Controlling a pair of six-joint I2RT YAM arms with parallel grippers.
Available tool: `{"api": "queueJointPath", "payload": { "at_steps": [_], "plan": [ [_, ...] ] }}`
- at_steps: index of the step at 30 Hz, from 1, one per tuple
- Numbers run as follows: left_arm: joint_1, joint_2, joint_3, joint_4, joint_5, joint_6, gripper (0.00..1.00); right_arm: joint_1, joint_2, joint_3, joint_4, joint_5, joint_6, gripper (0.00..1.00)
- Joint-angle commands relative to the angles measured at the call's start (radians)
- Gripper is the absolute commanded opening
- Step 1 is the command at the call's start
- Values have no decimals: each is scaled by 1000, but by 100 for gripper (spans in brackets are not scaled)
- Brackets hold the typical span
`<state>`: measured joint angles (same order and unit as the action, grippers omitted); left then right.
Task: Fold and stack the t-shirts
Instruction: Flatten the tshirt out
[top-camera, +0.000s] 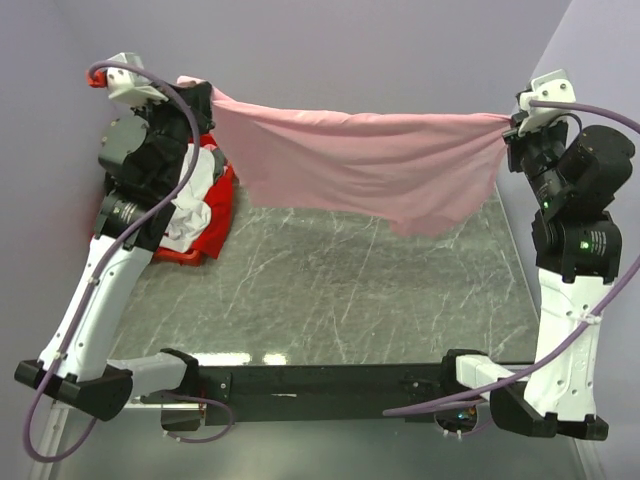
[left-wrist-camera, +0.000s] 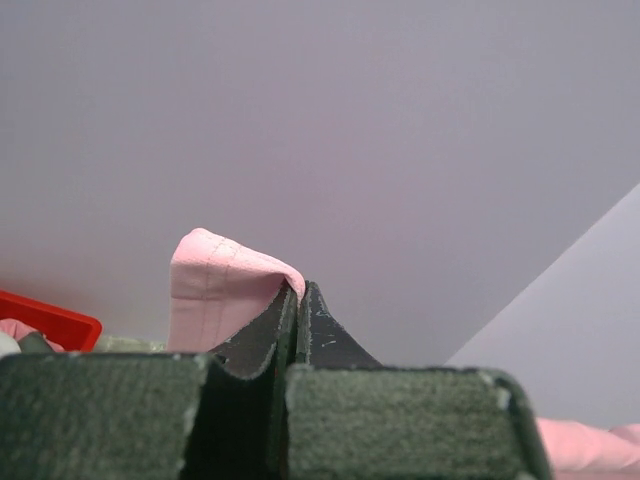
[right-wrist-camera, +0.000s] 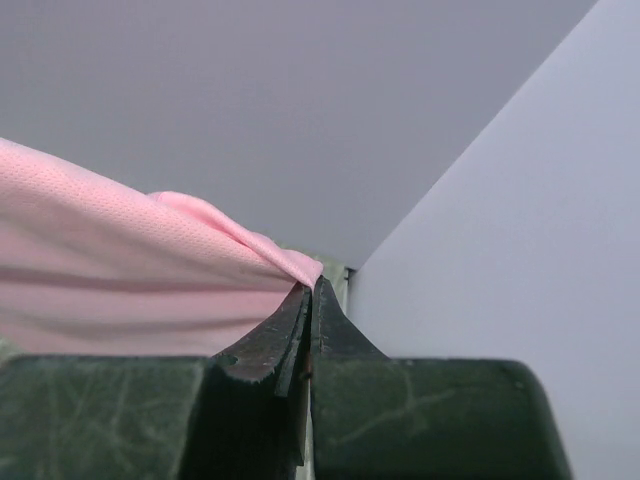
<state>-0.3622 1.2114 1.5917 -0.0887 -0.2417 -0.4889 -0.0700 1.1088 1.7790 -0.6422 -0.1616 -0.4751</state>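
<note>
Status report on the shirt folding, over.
Both shut: left gripper and right gripper each pinch an end of pink t-shirt. Shirt stretched mid-air above table. Red bin under left arm.

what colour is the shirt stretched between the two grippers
Light pink t-shirt, plain as far as shown; clearest in the top external view.

Both arms raised high & spread wide, L arm far left, R arm far right, wrists turned inward toward each other. L gripper (top-camera: 208, 97) & R gripper (top-camera: 508, 124) pinched tight, each nipping an edge of the pink t-shirt (top-camera: 370, 160).
</note>
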Motion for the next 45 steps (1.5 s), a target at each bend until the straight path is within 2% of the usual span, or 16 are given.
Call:
{"api": "queueJointPath", "payload": {
  "at_steps": [1, 8, 14, 22, 25, 28, 31, 33, 35, 36, 38, 39, 40, 43, 44, 45],
  "plan": [
    [0, -64, 22, 49, -1, 30, 0, -7, -41, 30, 75, 10, 33, 0],
    [0, -104, 68, 50, 142, -25, 0, -7, -84, 59, 21, -52, 43, 0],
    [0, -107, 53, 40, 134, -33, 0, -7, -73, 51, 3, -113, 66, 0],
    [14, 86, 45, 50, 97, -10, 0, 2, 120, 43, 55, -165, 82, 0],
    [52, 218, 138, 55, 146, -58, 0, 7, 215, 127, 81, -138, 75, 0],
    [77, 362, 336, 27, 209, -112, 0, 7, 316, 267, 93, -109, 78, 0],
    [75, 436, 555, 30, 257, -131, 0, 6, 374, 399, 87, -90, 78, 0],
    [75, 435, 582, 40, 277, -132, 0, 3, 370, 405, 102, -88, 75, 0],
    [75, 375, 512, 73, 314, -132, 1, -4, 313, 355, 121, -101, 66, 0],
    [75, 337, 455, 90, 329, -140, 1, -13, 284, 262, 146, -127, 56, 0],
    [75, 205, 245, 173, 381, -154, 0, -24, 163, 128, 182, -165, 41, 0],
    [75, 113, 170, 188, 390, -172, 0, -33, 72, -20, 214, -206, 12, 0],
    [75, 64, 92, 199, 410, -183, 0, -34, 24, -95, 225, -228, -6, 0],
    [72, -135, -320, 213, 493, -226, 1, -39, -111, -314, 107, -330, -126, 0],
    [69, -183, -401, 202, 534, -235, 0, -40, -148, -379, 81, -355, -154, 0],
    [63, -269, -479, 167, 559, -263, 1, -43, -226, -521, 31, -393, -231, 0]
  ]
}}
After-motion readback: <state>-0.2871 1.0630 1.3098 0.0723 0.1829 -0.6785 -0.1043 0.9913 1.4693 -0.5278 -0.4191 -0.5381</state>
